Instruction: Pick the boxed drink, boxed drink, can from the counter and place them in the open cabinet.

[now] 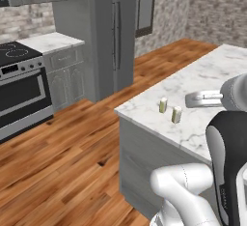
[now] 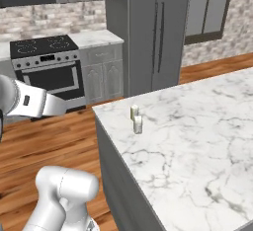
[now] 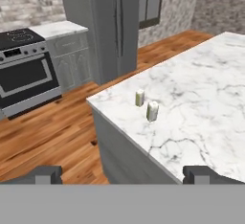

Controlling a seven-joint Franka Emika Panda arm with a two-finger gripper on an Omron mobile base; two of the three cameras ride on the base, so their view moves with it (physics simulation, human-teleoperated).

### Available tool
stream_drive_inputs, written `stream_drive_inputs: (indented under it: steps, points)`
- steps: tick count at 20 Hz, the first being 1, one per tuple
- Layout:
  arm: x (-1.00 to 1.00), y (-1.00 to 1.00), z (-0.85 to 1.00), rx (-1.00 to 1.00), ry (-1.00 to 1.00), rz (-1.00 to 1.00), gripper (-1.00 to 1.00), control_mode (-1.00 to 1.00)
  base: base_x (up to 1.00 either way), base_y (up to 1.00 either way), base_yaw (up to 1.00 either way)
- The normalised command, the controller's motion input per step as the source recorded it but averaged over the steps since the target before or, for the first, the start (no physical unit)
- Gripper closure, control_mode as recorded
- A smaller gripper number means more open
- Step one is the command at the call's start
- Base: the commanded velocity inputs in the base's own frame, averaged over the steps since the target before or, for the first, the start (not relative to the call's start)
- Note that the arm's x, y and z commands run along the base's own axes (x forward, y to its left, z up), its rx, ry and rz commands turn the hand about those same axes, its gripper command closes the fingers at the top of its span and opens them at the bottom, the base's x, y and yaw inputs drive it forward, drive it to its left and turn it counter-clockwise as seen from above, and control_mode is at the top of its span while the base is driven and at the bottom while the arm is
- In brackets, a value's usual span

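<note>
**Jaws spread wide, two cartons standing ahead near the table's corner**

In the hand view the gripper (image 3: 122,174) shows just its two dark finger tips (image 3: 44,174) at the bottom, far apart with nothing between them: the jaws are open and empty. In the left base view the hand is partly cut off by the right edge and its tips are hard to make out.

Ahead of the jaws and well apart from them, two small cream-white boxed drinks stand upright on the large white marble table with grey veins (image 3: 201,103). The nearer boxed drink (image 3: 152,111) is just beside the farther boxed drink (image 3: 139,97), with a small gap between them; both sit near the table's corner and close to its floor-side edge. They are too small for any print to be read. In the right base view the two nearly line up, one behind the other.

The table rests on a grey base (image 3: 124,156). Beyond it lies a warm wooden plank floor (image 3: 48,132). Farther off stand a steel oven with a black cooktop (image 3: 24,74), grey panelled lower cabinets (image 3: 72,62) under a pale worktop, a tall grey fridge-like unit (image 3: 115,27), and a pale brick wall (image 3: 182,5).
</note>
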Motion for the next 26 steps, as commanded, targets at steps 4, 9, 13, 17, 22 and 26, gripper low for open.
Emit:
stream_drive_inputs:
  steps: [4, 9, 13, 17, 22, 26]
  points:
    - [0.0, -0.02, -0.01, 0.02, 0.01, -0.02, -1.0, -1.0, 0.0, 0.0, 0.0]
    - [0.06, -0.17, -0.1, 0.07, 0.04, 0.0, -1.0, -1.0, 0.0, 0.0, 0.0]
    - [0.25, -0.36, -0.16, 0.12, 0.11, 0.0, -1.0, -1.0, 0.0, 0.0, 0.0]
    - [0.36, -0.29, -0.18, 0.07, 0.15, -0.03, -1.0, -1.0, 0.0, 0.0, 0.0]
    - [0.24, -0.03, -0.15, 0.0, 0.11, -0.06, -1.0, -1.0, 0.0, 0.0, 0.0]
    - [0.43, -0.11, -0.22, 0.0, 0.1, -0.08, -1.0, -1.0, 0.0, 0.0, 0.0]
